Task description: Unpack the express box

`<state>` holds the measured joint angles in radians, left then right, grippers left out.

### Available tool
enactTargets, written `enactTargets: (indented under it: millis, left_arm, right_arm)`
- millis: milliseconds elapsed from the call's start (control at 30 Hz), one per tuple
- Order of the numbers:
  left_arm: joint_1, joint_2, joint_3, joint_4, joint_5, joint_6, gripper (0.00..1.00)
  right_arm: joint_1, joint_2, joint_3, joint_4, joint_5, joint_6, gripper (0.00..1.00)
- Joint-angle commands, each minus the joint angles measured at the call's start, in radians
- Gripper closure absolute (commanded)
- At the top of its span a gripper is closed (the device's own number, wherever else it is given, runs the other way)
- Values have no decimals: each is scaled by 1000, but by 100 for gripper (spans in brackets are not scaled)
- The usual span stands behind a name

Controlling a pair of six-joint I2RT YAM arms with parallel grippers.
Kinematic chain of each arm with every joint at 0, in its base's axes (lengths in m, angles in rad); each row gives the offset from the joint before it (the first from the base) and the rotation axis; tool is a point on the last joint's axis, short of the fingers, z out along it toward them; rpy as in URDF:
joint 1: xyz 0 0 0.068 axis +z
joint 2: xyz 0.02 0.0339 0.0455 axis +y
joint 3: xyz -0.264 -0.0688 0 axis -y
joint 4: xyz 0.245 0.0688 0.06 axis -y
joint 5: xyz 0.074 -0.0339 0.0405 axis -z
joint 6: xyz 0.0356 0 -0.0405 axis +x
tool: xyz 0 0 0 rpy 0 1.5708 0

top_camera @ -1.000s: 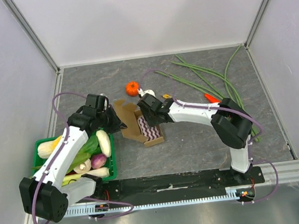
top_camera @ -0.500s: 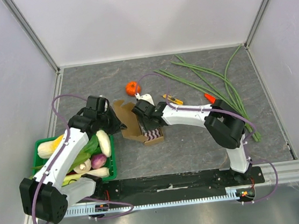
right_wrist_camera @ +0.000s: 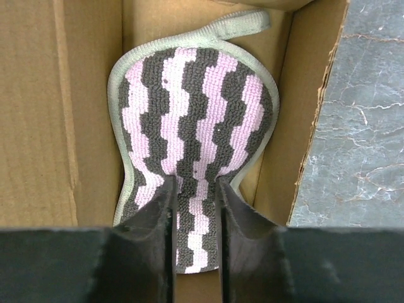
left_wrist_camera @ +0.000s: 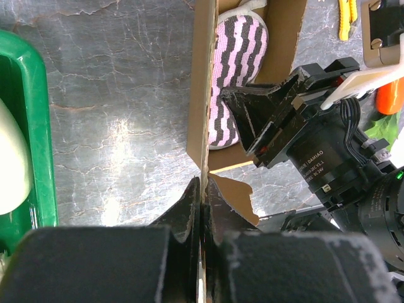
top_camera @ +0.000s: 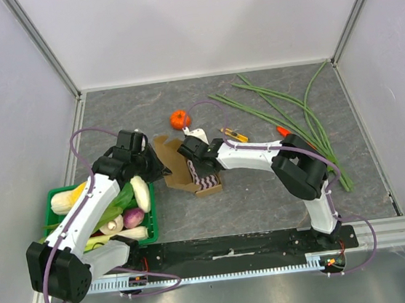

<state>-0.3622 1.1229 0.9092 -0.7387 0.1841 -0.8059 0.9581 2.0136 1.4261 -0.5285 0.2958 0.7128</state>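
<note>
One item lies inside the express box (top_camera: 180, 170), open at the middle of the bench (top_camera: 266, 195): a pink-and-dark striped pad (right_wrist_camera: 189, 126), not yet lifted out. The right fingers (right_wrist_camera: 148, 240) straddle the middle of it, though whether they have it pinched is unclear; the left fingers (left_wrist_camera: 185, 211), clenched on a cardboard edge at the box's left side, apparently steady it.

Grey marbled table (top_camera: 252, 197) — open express box (top_camera: 170, 154), green vegetable crate (top_camera: 153, 219), orange fruit (top_camera: 179, 119), long green beans (top_camera: 285, 105).
</note>
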Motion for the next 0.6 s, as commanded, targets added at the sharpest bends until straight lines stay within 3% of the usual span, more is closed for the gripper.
enactTargets:
  millis: [0, 133, 567]
  left_arm:
    - [-3, -9, -1, 21, -2, 25, 98]
    - [-3, -5, 5, 21, -2, 30, 98]
    - [-3, 20, 34, -8, -69, 68, 98]
  right_arm:
    - [2, 42, -7, 12, -38, 5, 80]
    - [2, 43, 2, 13, -43, -4, 100]
    - [2, -160, -75, 117, -4, -36, 100]
